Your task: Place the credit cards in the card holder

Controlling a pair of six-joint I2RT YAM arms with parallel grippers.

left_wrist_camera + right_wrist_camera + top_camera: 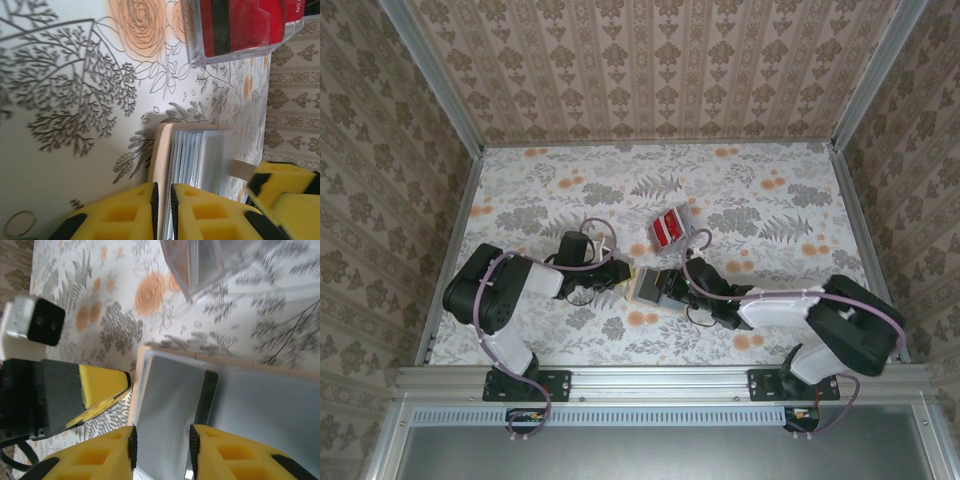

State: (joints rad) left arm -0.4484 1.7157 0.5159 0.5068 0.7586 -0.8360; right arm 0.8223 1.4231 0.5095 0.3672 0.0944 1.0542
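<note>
The card holder (pixel 647 286) lay open on the desk (pixel 770 200) near the credit cards (pixel 670 228), its tan cover clenched by the left end effector (pixel 163 192); the right end effector (pixel 161 435) stood unclenched over it.

The middle of the floral-patterned surface (pixel 770 170), toward its near edge, is taken up by the open tan folding card holder (pixel 647 285). It is closely flanked by the left gripper (pixel 627 272) and right gripper (pixel 664 287). Just beyond it, passage is blocked by a clear plastic tray (pixel 194 45) of glossy red cards (pixel 670 227). Both far corners are left free, bounded by wallpapered walls (pixel 650 70).
</note>
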